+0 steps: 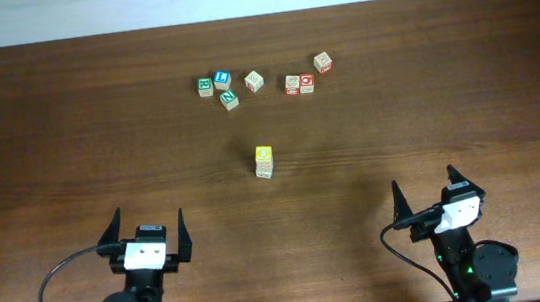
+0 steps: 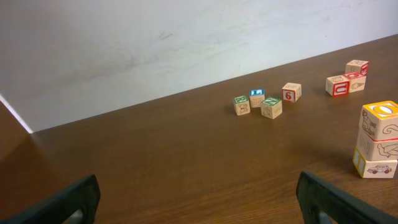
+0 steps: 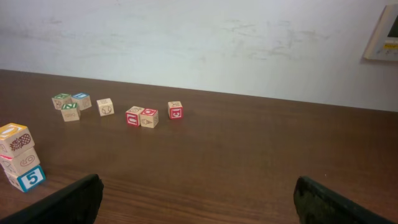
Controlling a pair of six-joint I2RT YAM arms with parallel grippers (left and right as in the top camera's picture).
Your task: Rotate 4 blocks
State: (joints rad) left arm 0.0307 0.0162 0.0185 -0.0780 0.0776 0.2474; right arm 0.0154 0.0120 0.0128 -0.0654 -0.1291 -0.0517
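Note:
A short stack of blocks (image 1: pixel 264 161) stands upright mid-table, with a yellow-topped cube (image 2: pixel 380 111) over two pale wooden cubes. The stack (image 3: pixel 19 157) shows at the left edge of the right wrist view, its lowest cube bearing a blue 5. My left gripper (image 1: pixel 147 224) is open near the front edge, well to the left of the stack and in front of it. My right gripper (image 1: pixel 424 183) is open at the front right, equally far away. Both wrist views show bare wood between the left gripper's (image 2: pixel 199 199) fingers and the right gripper's (image 3: pixel 199 196).
Loose cubes lie in a row at the back: a green cube (image 1: pixel 205 84), a blue cube (image 1: pixel 222 78), another green one (image 1: pixel 229 99), a cream cube (image 1: pixel 254 80), a red pair (image 1: pixel 299 84) and one more (image 1: pixel 323 62). Beyond the table's far edge is a white wall (image 2: pixel 186 37).

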